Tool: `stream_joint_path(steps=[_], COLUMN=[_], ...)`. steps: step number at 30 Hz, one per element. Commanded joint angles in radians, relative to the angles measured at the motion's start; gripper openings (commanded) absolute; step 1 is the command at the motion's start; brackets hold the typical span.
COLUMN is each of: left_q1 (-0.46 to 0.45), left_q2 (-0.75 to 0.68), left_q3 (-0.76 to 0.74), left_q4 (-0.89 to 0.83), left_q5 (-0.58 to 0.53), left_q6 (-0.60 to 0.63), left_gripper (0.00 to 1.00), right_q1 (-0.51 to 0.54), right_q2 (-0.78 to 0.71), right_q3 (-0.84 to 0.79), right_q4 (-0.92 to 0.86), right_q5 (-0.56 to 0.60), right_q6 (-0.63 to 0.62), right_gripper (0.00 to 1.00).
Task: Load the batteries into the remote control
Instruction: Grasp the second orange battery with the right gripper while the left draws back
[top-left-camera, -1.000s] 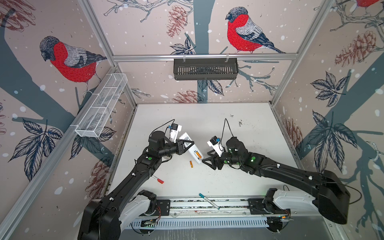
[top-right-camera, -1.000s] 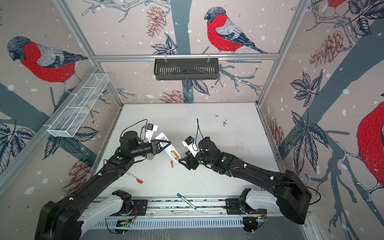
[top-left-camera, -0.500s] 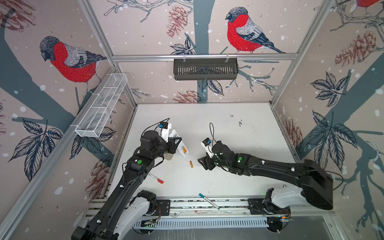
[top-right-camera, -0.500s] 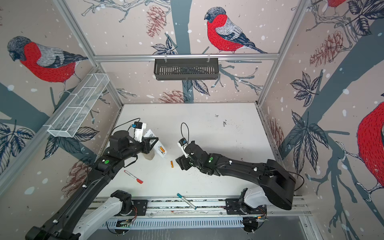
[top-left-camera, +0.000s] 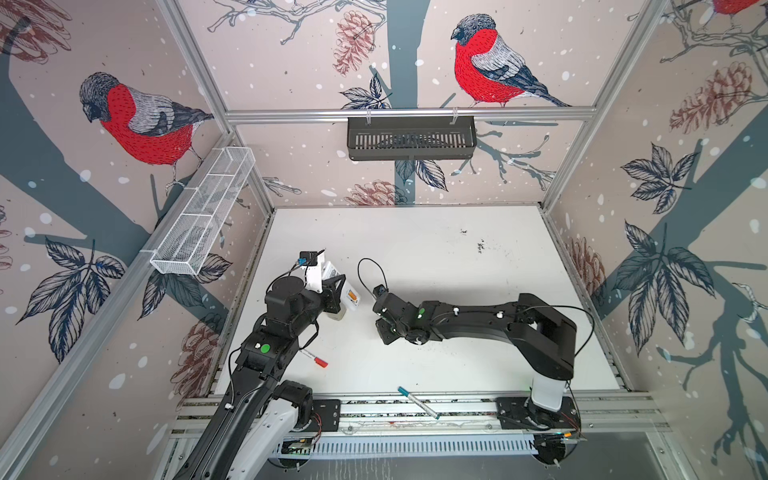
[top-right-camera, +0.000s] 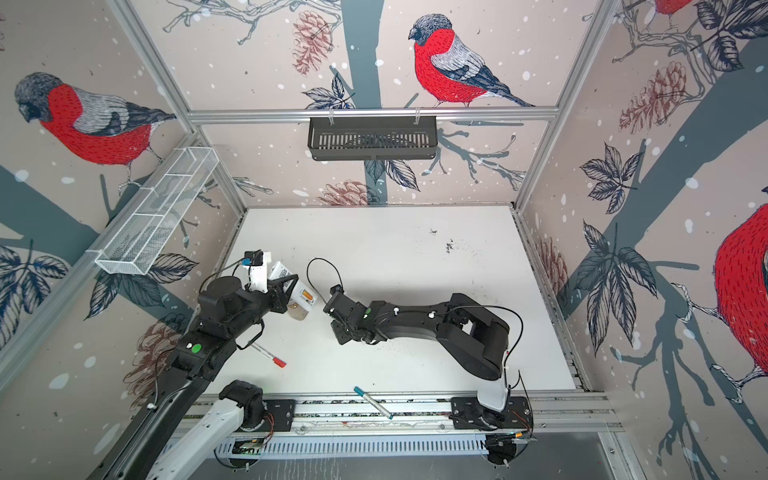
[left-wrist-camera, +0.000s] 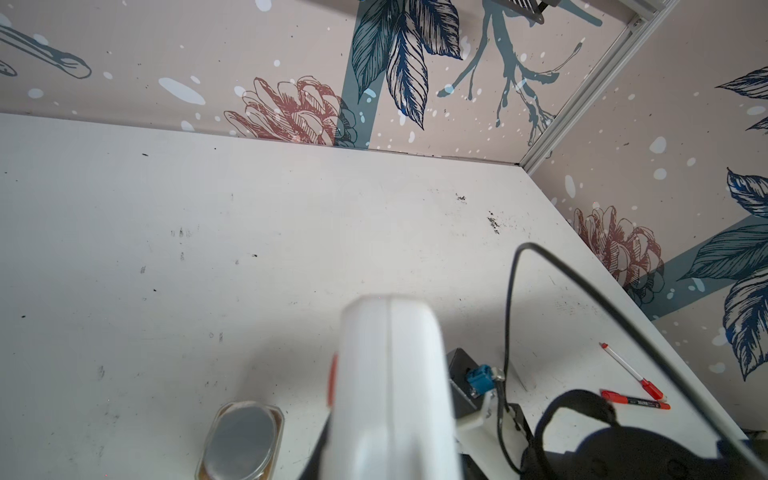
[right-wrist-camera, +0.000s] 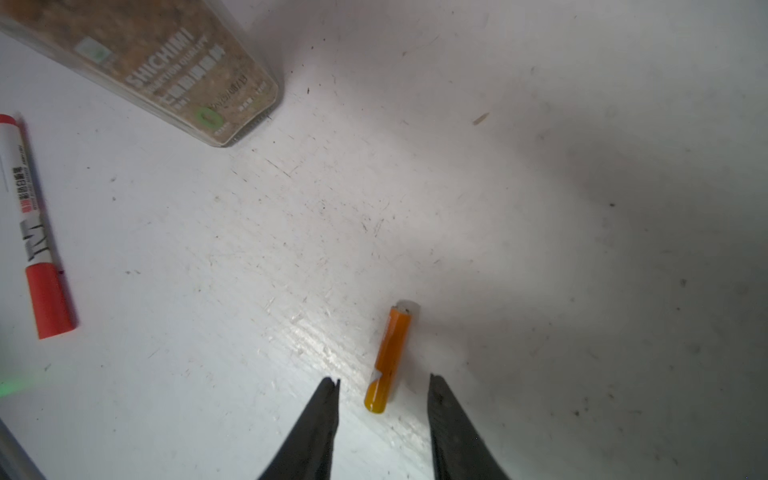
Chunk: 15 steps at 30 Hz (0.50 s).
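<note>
In both top views the left gripper (top-left-camera: 335, 289) (top-right-camera: 286, 291) is clamped on the slim white rectangular remote control (top-left-camera: 349, 297) (top-right-camera: 302, 296), holding it above the white worktop (top-left-camera: 457, 270). A clear jar of brown spice (top-left-camera: 336, 316) stands close by. Arm and remote have drawn back to the left since a second ago. The right gripper (top-left-camera: 384, 330) has slid left and now hides the spot where the loose battery lay.

In the left wrist view the remote's blurred white end fills the foreground, beside the jar's lid.

In the right wrist view the right gripper's jaws stand apart, straddling the small orange cylindrical battery (right-wrist-camera: 388, 353). It lies flat on the worktop, and neither jaw touches it.
</note>
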<state>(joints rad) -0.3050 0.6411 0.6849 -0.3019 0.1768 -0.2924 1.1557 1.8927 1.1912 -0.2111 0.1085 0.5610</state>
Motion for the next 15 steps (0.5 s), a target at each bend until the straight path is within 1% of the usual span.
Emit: stream_joint_path(steps=[1, 3, 12, 15], left_q1=[0.001, 0.001, 0.003, 0.003], left_q2=[-0.007, -0.011, -0.023, -0.025], left_q3=[-0.004, -0.006, -0.011, -0.013], left_q4=[0.041, 0.041, 0.035, 0.036], left_q5=[-0.007, -0.003, 0.012, 0.017], left_q6=[-0.009, -0.009, -0.008, -0.009], left_gripper=[0.0, 0.0, 0.0, 0.0], right_q1=[0.009, 0.01, 0.001, -0.002], right_q2=[0.035, 0.058, 0.135, 0.15], right_q3=[0.04, 0.062, 0.125, 0.132], right_q4=[-0.054, -0.07, -0.107, -0.108], right_q5=[0.035, 0.048, 0.081, 0.083], right_q6=[0.046, 0.051, 0.065, 0.067], right_gripper=[0.38, 0.35, 0.31, 0.27])
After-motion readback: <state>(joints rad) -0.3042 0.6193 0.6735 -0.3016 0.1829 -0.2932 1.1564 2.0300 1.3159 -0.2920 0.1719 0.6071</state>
